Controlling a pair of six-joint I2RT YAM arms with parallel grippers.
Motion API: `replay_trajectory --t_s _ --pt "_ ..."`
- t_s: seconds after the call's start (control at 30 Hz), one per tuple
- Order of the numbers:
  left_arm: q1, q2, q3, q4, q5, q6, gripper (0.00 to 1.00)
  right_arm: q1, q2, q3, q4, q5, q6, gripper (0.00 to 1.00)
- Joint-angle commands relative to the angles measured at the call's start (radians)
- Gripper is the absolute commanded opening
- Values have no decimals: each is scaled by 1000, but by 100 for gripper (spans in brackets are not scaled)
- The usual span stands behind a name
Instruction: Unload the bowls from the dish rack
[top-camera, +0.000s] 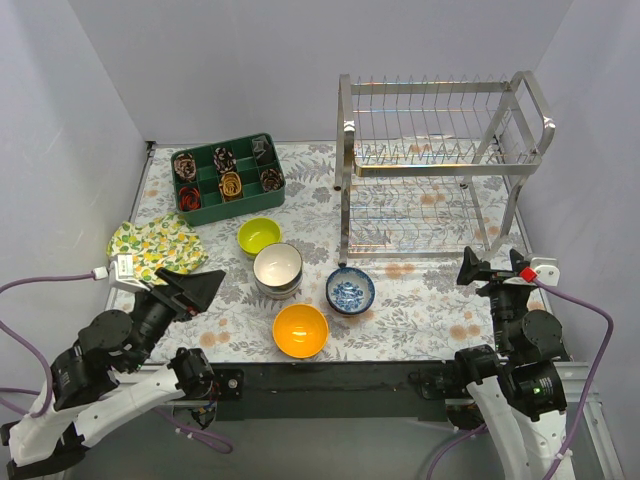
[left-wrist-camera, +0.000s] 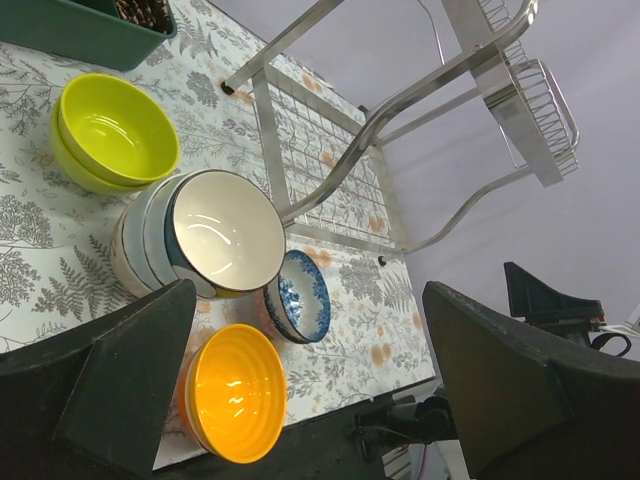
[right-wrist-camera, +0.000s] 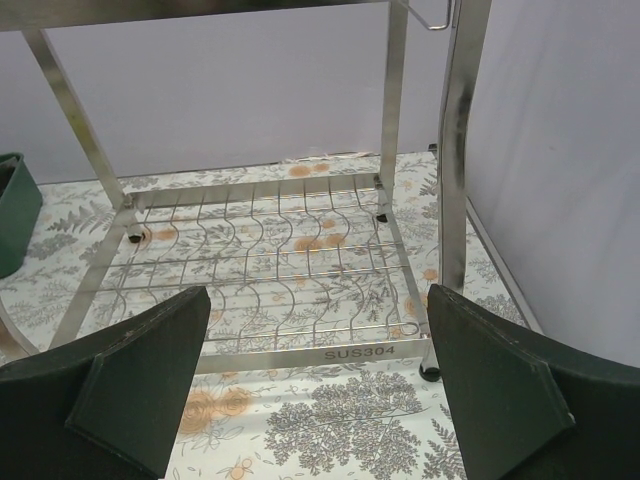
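Top view: the rack (top-camera: 440, 165) stood bare on both tiers, well ahead of the right gripper (top-camera: 497, 270). The bowls (top-camera: 278, 268) sat on the tabletop (top-camera: 420, 310), ahead and to the right of the left gripper (top-camera: 195, 288). Both grippers were wide open, held nothing, and sat high above the tabletop.

Left wrist: the orange bowl (left-wrist-camera: 238, 392) and blue bowl (left-wrist-camera: 300, 296) lay nearest between the spread fingers. The stack (left-wrist-camera: 215, 232) and lime pair (left-wrist-camera: 115, 130) lay beyond.

Right wrist: the open jaws framed the lower tier straight ahead, which showed only wire.

The unloading looked finished. The next move probably called only for checking that no bowl remained.
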Motion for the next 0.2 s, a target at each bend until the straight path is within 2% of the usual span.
replay_trajectory --t_s 0.0,0.17 --pt "1 7 -19 21 -21 24 98 -1 -103 4 31 10 -9 98" --pt "1 12 -26 32 -18 29 98 -1 -102 1 34 4 -6 98"
